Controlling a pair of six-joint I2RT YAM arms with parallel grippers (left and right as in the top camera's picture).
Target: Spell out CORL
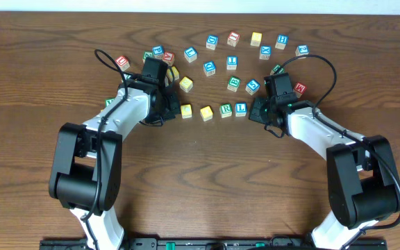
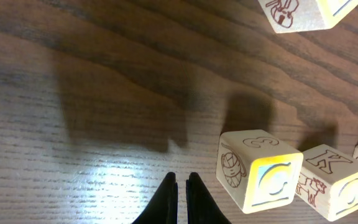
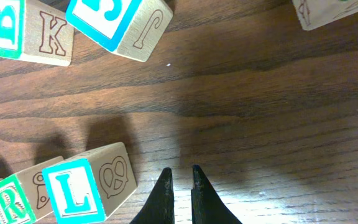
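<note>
Four wooden cubes, C cube (image 1: pixel 186 111), O cube (image 1: pixel 206 112), R cube (image 1: pixel 226 110) and L cube (image 1: pixel 241 108), lie in a row mid-worktop (image 1: pixel 200 180), running 9 to 3 o'clock. Left hand (image 2: pixel 182 182), at the 9 o'clock end, and right hand (image 3: pixel 180 173), at the 3 o'clock end, are closed and empty. Cubes are judged light, rigid and smooth: grip opposite flat faces squarely.

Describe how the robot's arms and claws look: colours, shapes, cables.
Both the left arm and right arm have white links between bulky black joint housings. A thin black cable loops from each wrist. The left claw and right claw each have two slim black fingers tapering to points.
</note>
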